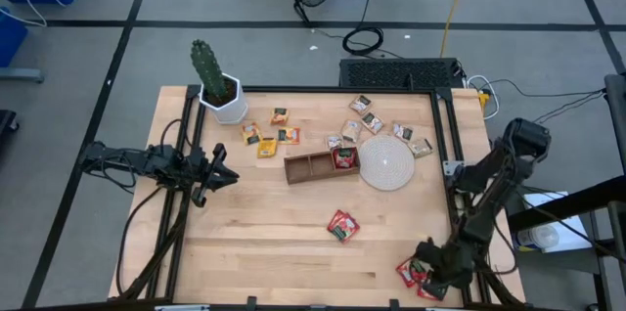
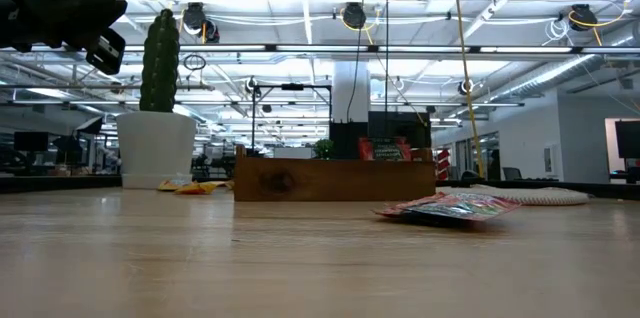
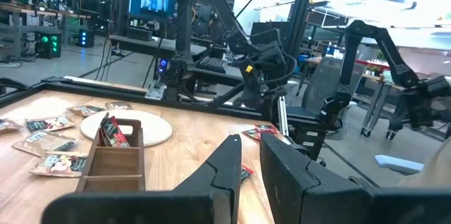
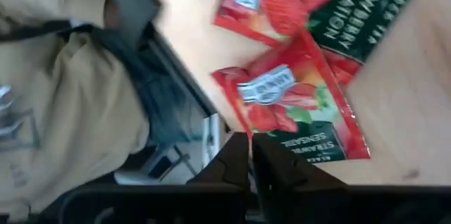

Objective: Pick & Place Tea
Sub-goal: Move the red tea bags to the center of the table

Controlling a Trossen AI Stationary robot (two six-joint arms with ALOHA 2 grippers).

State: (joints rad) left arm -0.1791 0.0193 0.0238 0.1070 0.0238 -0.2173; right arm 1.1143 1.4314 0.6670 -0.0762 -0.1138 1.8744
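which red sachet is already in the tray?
The red sachet standing in the wooden tray, in its end compartment next to the white disc. The other red ones lie flat on the table: one mid-table, others by the right gripper.

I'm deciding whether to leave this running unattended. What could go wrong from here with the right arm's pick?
The right gripper is shut low over red sachets at the table's corner; it may hold nothing, or push them off the edge. Two sachets overlap there, so both might lift together.

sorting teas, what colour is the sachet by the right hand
Red and dark green sachet, with a strawberry picture; clearest in the right wrist view.
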